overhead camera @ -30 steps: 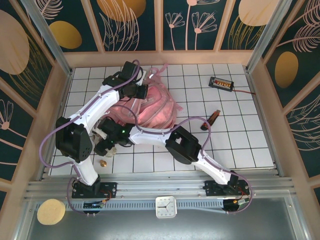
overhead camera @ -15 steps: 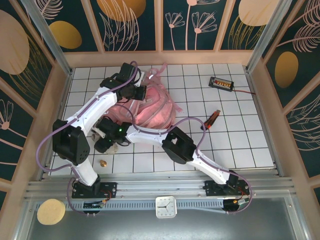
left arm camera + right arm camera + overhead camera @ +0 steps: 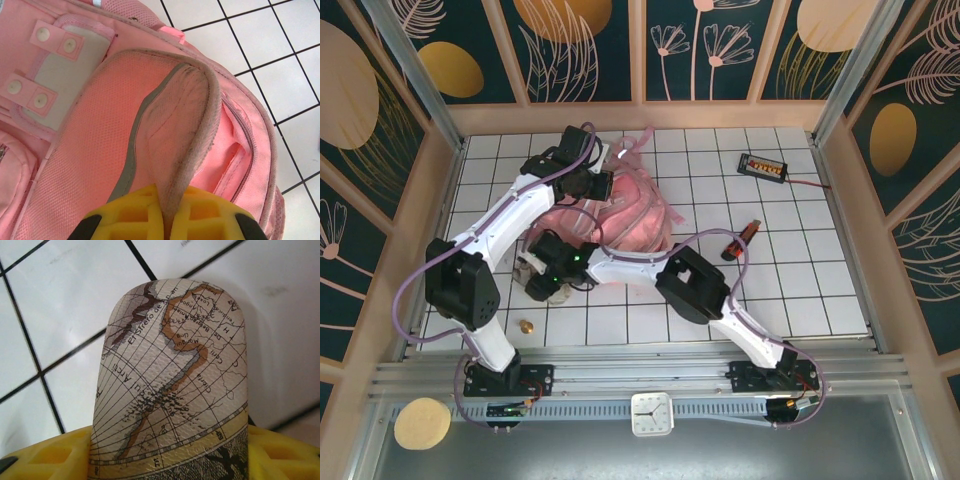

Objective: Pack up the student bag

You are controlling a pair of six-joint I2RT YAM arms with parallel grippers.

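1. the left gripper point(image 3: 162, 215) is clenched on a fold of pink fabric. its yellow fingers point(image 3: 125, 220) pinch the grey-edged flap point(image 3: 180, 115) of the student bag point(image 3: 90, 160) at the bottom of the left wrist view, and the flap stands up between them.
2. in the top view the left gripper point(image 3: 592, 185) sits at the upper edge of the student bag point(image 3: 625, 220), a little left of the frame's centre.
3. the right gripper point(image 3: 170, 455) stands partly open around a rounded case printed with an old map point(image 3: 170, 365). its yellow fingers point(image 3: 45, 455) press against both sides of the case, which fills the gap between them. the case lies over the white tiled table point(image 3: 65, 295).
4. in the top view the right gripper point(image 3: 540, 275) is low over the table at the lower left corner of the bag, just beside it.
5. the student bag lies on the table point(image 3: 800, 290) at the upper middle of the top view, crumpled, with pink straps trailing toward the top of the frame.
6. counted in the top view:
   - one pink bag
   - one black box with orange parts and a lead point(image 3: 763, 166), at the upper right
   - one dark and orange tool point(image 3: 745, 238), right of the bag and well apart from it
   - one small brass-coloured piece point(image 3: 527, 326), at the lower left
   - one square white clock point(image 3: 651, 413), at the bottom centre
   - one round yellow disc point(image 3: 421, 423), at the bottom left
7. counted in the right wrist view: one map-printed case.
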